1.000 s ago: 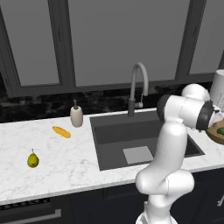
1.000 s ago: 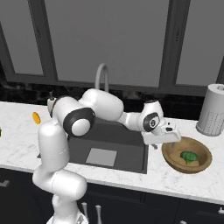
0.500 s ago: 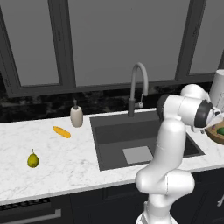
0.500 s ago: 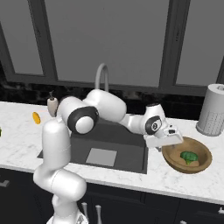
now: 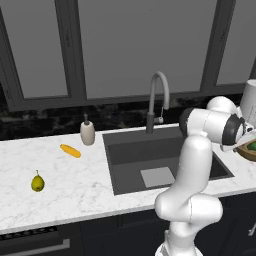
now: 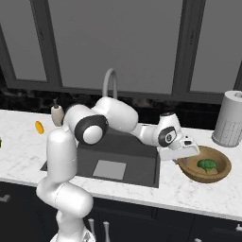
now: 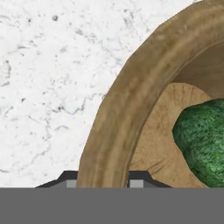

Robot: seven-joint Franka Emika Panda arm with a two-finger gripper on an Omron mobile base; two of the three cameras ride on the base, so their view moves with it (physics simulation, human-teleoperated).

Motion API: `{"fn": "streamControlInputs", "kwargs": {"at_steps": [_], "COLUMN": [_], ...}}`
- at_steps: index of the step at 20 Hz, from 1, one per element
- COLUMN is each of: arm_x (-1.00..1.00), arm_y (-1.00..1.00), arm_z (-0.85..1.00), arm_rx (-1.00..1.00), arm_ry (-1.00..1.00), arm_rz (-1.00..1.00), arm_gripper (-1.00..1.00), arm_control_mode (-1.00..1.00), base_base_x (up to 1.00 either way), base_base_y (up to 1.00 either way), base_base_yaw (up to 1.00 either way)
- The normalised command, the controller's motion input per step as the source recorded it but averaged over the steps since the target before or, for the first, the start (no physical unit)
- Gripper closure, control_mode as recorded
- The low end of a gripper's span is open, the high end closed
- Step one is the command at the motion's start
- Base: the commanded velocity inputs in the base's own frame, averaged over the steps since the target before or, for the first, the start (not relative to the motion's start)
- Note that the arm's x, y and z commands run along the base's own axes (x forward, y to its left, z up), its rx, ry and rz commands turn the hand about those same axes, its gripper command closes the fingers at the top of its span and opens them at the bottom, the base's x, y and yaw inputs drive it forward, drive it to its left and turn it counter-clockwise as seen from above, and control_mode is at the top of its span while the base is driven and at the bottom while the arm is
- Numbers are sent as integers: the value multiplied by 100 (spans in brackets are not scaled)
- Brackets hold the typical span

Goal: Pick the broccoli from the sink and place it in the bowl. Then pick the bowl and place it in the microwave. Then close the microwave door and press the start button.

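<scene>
In the right base view we see the wooden bowl [image 6: 206, 169] at the right middle of the frame, standing on the white marble worktop [image 6: 142, 189] just right of the dark sink [image 6: 106, 160]. The broccoli [image 6: 206, 164] lies inside the bowl, on its floor. Our claw [image 6: 185, 159] is at the bowl's left rim. In the hand view the two fingertips [image 7: 69, 178] rise at the bottom of the frame with the bowl's brown rim [image 7: 122, 113] passing between them, one tip outside over the marble and one inside; they straddle the rim, but we cannot tell whether they press on it. The broccoli [image 7: 202, 138] sits at the right edge of that frame, apart from the rim.
</scene>
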Motion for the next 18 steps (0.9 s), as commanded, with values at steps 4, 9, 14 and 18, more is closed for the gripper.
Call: {"fn": "streamControlInputs", "kwargs": {"at_steps": [4,9,14,18], "arm_x": [-13,-32,-32,-38], "arm_y": [0,4,12,23], "arm_z": [3,32,52,79], "arm_rx": [0,-4,-7,-1], "arm_ry": [-4,-11,-3,2], "arm_rz": [2,15,27,29], "arm_gripper": [100,100,100,100], "arm_control_mode": [-100,-100,-100,-100], "base_base_x": [0,0,0,0], "base_base_y": [0,0,0,0], "base_base_yaw": [0,0,0,0]}}
